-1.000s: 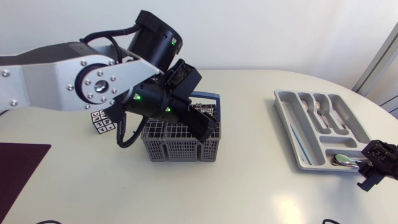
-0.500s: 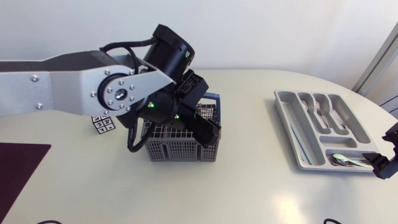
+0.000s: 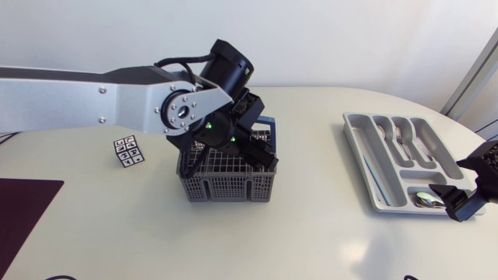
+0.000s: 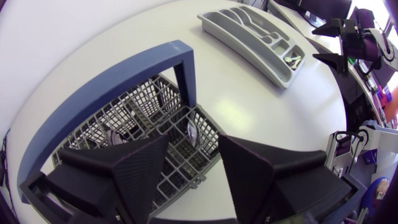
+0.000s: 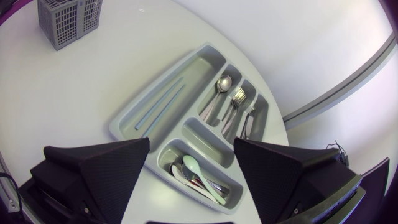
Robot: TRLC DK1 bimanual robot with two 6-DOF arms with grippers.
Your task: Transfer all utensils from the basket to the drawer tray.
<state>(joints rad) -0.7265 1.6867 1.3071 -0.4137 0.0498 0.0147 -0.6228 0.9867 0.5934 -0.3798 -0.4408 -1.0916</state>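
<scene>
The grey mesh basket with its blue handle stands mid-table. My left gripper reaches down toward it from above. In the left wrist view its fingers stand apart above a metal utensil upright in a basket cell, touching neither side, so my left gripper is open. The grey drawer tray lies at the right. My right gripper hovers open and empty just off its near end. Under it, spoons lie in the tray's small compartment.
Other tray compartments hold a spoon, forks and two long pale sticks. A small marker cube lies left of the basket. A dark mat covers the front left corner.
My left arm has swung right and lowered its gripper toward the basket, fingers narrowing. My right gripper opened, left a spoon in the tray's small compartment and drew back from it.
</scene>
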